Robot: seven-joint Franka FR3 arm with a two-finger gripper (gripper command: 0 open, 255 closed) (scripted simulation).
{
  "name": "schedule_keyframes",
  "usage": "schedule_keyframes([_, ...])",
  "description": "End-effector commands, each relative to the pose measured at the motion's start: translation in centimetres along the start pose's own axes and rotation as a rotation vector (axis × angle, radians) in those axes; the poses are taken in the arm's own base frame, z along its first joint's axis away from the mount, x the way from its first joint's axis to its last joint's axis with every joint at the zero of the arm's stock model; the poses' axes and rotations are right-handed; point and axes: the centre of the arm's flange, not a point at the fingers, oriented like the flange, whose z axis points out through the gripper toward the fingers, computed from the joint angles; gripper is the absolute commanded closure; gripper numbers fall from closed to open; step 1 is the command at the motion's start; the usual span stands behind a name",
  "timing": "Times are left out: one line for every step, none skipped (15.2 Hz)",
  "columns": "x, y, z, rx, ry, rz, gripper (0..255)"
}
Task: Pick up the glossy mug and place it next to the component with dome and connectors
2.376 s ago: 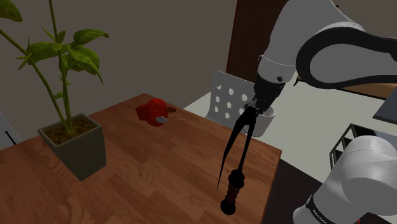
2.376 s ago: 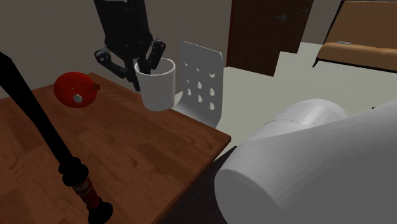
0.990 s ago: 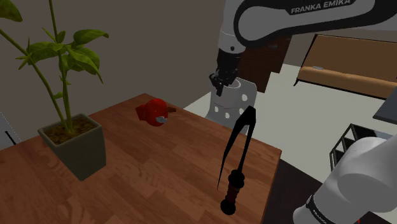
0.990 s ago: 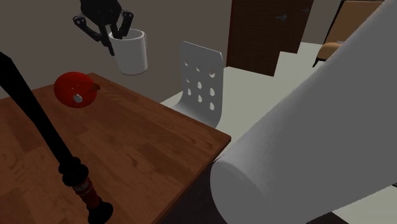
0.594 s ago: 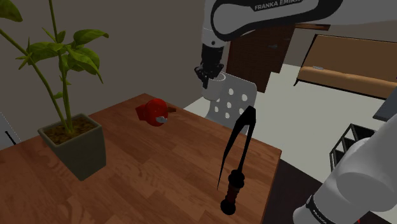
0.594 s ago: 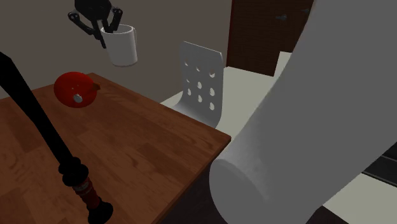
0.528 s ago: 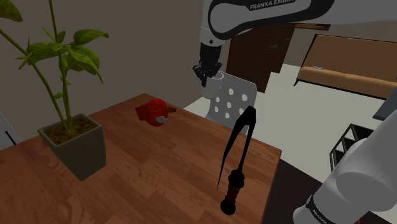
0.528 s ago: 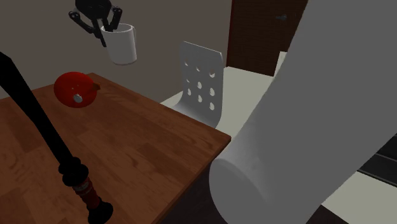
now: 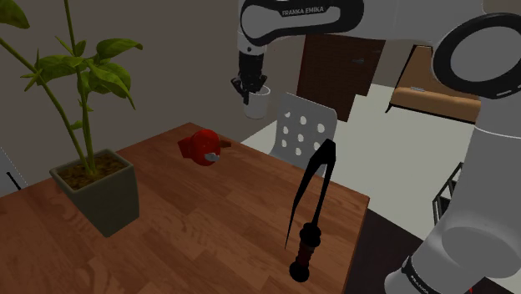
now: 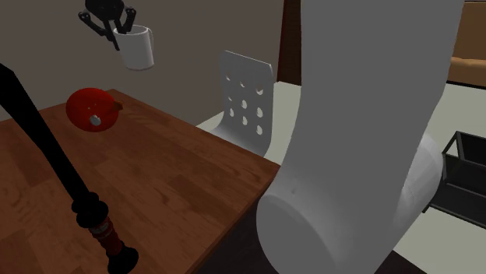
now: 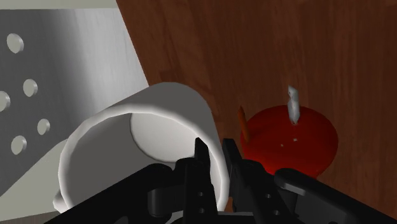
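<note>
Carry step in hand: glossy white mug point(image 9: 257, 104) aloft, off the brown wooden worktop point(image 9: 209, 217), at about two o'clock from the red domed component with metal connectors point(image 9: 201, 147) in the shoulder view. Black two-finger hand point(image 11: 213, 149) nearly closed, pinching the mug's wall at the rim, one finger inside, one outside. Next move, as I judge it: lower to bare wood just beside the dome — clear of its prongs — then release.

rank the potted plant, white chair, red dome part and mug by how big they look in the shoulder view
1. potted plant
2. white chair
3. red dome part
4. mug, smallest, though it hangs farther from the camera
</note>
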Motion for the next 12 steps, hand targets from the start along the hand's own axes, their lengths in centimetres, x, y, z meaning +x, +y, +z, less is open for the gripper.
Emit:
schedule_keyframes([1.8,0.1,0.2,0.000,0.000,0.001,255])
schedule_keyframes([1.7,0.0,0.7,0.000,0.000,0.001,255])
schedule_keyframes([1.6,0.0,1.2,0.000,0.000,0.001,255])
schedule_keyframes([1.6,0.0,1.8,0.000,0.000,0.001,255])
schedule_keyframes([1.5,-0.1,2.3,0.000,0.000,0.001,255])
schedule_keyframes([1.4,-0.1,2.8,0.000,0.000,0.001,255])
schedule_keyframes([1.3,-0.2,3.3,0.000,0.000,0.001,255])
schedule_keyframes([1.2,-0.2,3.8,0.000,0.000,0.001,255])
schedule_keyframes([1.2,-0.2,4.4,0.000,0.000,0.001,255])
schedule_keyframes([1.1,-0.3,4.9,0.000,0.000,0.001,255])
schedule_keyframes([1.0,-0.3,5.4,0.000,0.000,0.001,255])
schedule_keyframes([0.9,-0.3,5.9,0.000,0.000,0.001,255])
